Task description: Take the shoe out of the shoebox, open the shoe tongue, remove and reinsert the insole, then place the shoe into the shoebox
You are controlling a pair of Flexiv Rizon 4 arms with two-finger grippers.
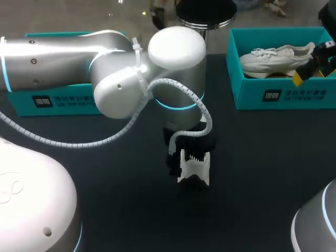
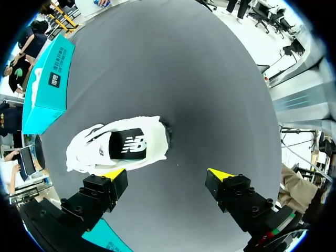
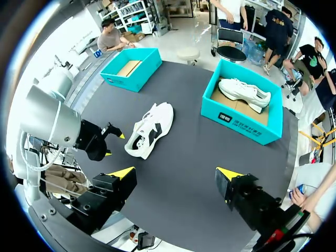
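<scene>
Left gripper point(image 2: 167, 174) hangs wide open and empty above the white sneaker point(image 2: 118, 145), which lies on the black table point(image 2: 210, 94) well left of the teal shoebox point(image 1: 252, 97) holding a second sneaker point(image 1: 278, 59). Right gripper point(image 3: 175, 173), likewise spread and empty, has that shoebox well ahead.

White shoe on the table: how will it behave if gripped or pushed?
Probably light: the white shoe looks like a padded trainer. Its soft-looking upper likely buckles under a pinch. Low and long, it should slide on the dark tabletop, not roll.
</scene>
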